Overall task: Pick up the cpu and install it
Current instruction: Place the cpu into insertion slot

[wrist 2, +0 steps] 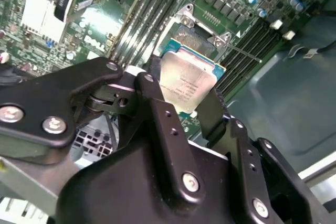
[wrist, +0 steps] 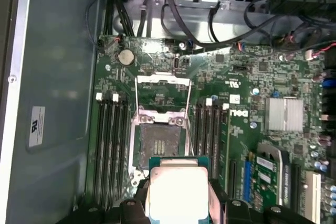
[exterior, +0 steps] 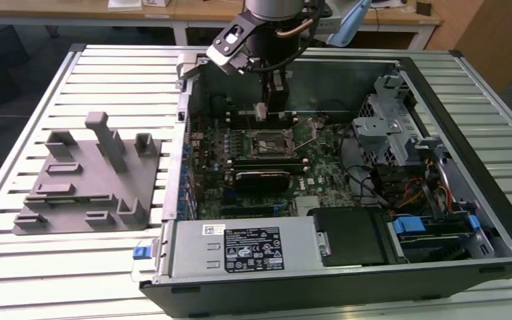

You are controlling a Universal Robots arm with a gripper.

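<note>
My gripper (exterior: 271, 107) hangs inside the open computer case (exterior: 469, 107), above the back part of the motherboard. It is shut on the cpu (wrist 2: 186, 82), a flat square chip with a pale silver top on a green base. The black fingers (wrist 2: 157, 103) clamp two opposite edges of the chip. In the first wrist view the cpu (wrist: 176, 190) hovers just off one edge of the dark socket (wrist: 159, 142). The socket's metal frame (wrist: 163, 90) is flipped up, so its contact field lies bare. In the exterior view the socket (exterior: 269, 141) lies just in front of and below the gripper.
A large grey plastic holder (exterior: 78, 180) with upright posts lies on the slatted table at the exterior view's left. Memory slots (wrist: 110, 145) flank the socket. A power supply (exterior: 238, 247), a drive cage (exterior: 389, 127) and loose cables (exterior: 399, 193) crowd the case.
</note>
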